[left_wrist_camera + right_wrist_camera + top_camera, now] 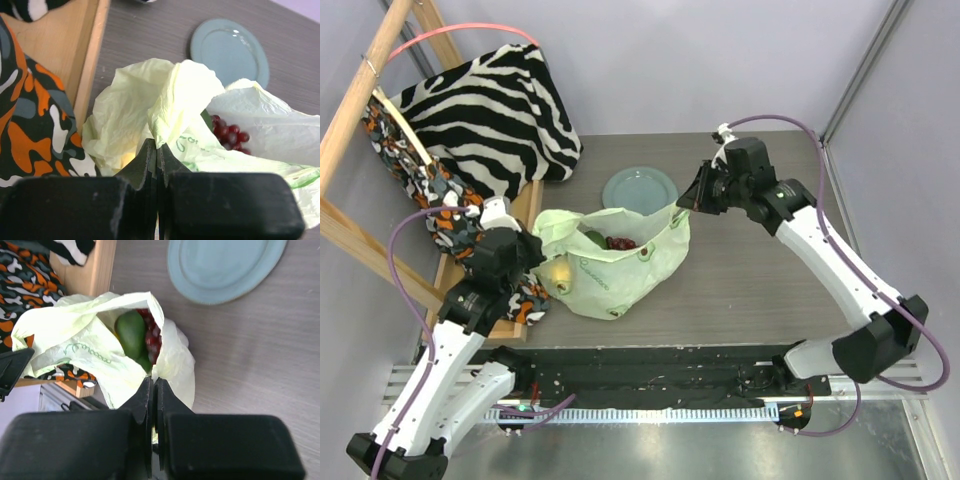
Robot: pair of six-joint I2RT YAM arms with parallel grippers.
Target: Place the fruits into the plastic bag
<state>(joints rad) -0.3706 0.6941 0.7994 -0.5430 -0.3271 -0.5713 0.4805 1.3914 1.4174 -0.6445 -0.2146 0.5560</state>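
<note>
The pale green plastic bag (615,268) lies on the table, its mouth held open between my two grippers. My left gripper (538,252) is shut on the bag's left rim (165,107). My right gripper (688,200) is shut on the bag's right rim (172,360). Inside the bag I see the green avocado (131,333) and the dark red grape bunch (230,134), also in the top view (623,243). A yellow shape, likely the lemon (557,273), shows through the plastic at the left. The lime and dark round fruit are hidden.
A grey-blue plate (640,188) sits empty just behind the bag. A zebra-striped cloth (490,110) and an orange camouflage cloth (415,175) hang over a wooden frame (525,215) at the left, close to my left arm.
</note>
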